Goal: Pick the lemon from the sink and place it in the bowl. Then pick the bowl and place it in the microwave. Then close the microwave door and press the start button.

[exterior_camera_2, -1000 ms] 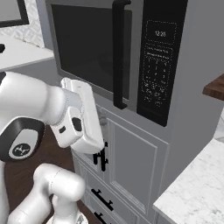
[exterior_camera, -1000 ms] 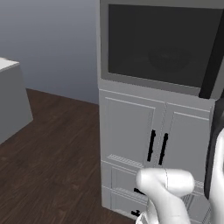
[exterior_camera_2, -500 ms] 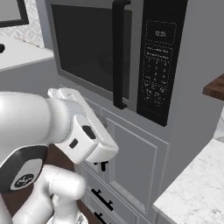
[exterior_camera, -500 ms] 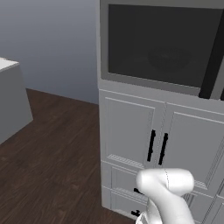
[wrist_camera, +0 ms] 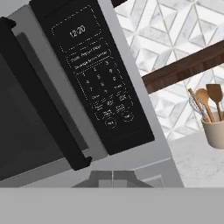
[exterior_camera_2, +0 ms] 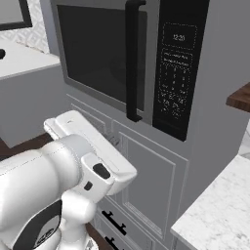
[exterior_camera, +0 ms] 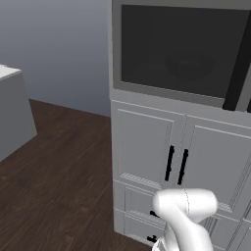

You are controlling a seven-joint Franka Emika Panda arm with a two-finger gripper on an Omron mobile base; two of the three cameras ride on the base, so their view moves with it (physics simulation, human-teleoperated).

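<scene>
The microwave [exterior_camera_2: 141, 63] stands built in above pale cabinets, and the microwave door [exterior_camera: 181, 46] with its black glass panel lies shut against it. A black vertical handle [exterior_camera_2: 133, 58] runs beside the dark control panel [wrist_camera: 96, 78], whose clock reads 12:20. My gripper [wrist_camera: 113, 177] hangs low in front of the panel, a little away from it, and its fingertips meet with nothing between them. My white hand [exterior_camera_2: 90, 146] sits below the door at cabinet height. The bowl shows faintly through the glass; the lemon and the sink are out of view.
Pale cabinet doors with black handles [exterior_camera: 176, 164] stand under the microwave. To the right lie a marble counter [exterior_camera_2: 219, 215], a crock of wooden utensils [wrist_camera: 214, 124] and a dark wood shelf [wrist_camera: 183, 65]. Dark wood floor [exterior_camera: 59, 166] opens to the left, with a grey island [exterior_camera: 12, 112].
My hand has tipped over and sunk lower in front of the cabinets, and the dark arm link has left the left base view. The microwave door has stayed shut.
</scene>
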